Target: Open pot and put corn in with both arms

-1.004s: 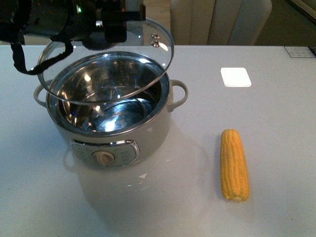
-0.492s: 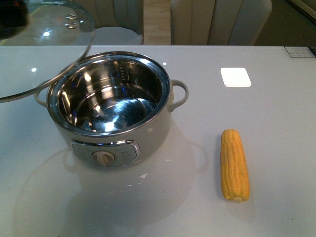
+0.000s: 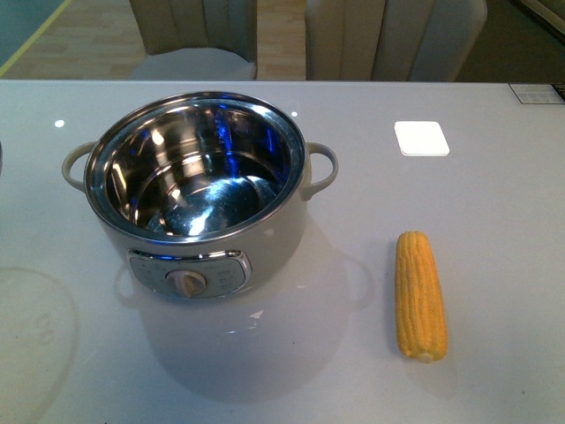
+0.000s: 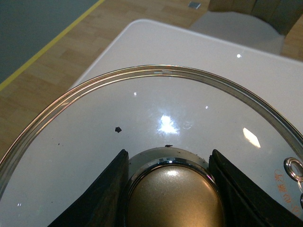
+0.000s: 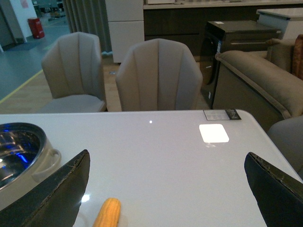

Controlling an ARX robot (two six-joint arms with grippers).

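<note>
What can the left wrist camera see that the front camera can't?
Only the left wrist view shows the left gripper pinching the gold knob of the glass lid. Only the front view shows the open pot, empty inside, and the corn lying on the table beside it. Both show the white table.

Pot (image 3: 212, 247): cream-white, upright on the table (image 3: 494, 212), top open; steel inside shows blue glints.
Control panel (image 3: 187, 272): faces the camera, knob (image 3: 185, 283) at its middle.
Handles: one loop on each side.
Corn (image 3: 419, 296): lies flat, well apart from the pot (picture's right), pointing away from the camera.
White square (image 3: 421, 138): flat, beyond the corn.
Round patch (image 3: 31, 322): faint, perhaps a shadow.
</note>
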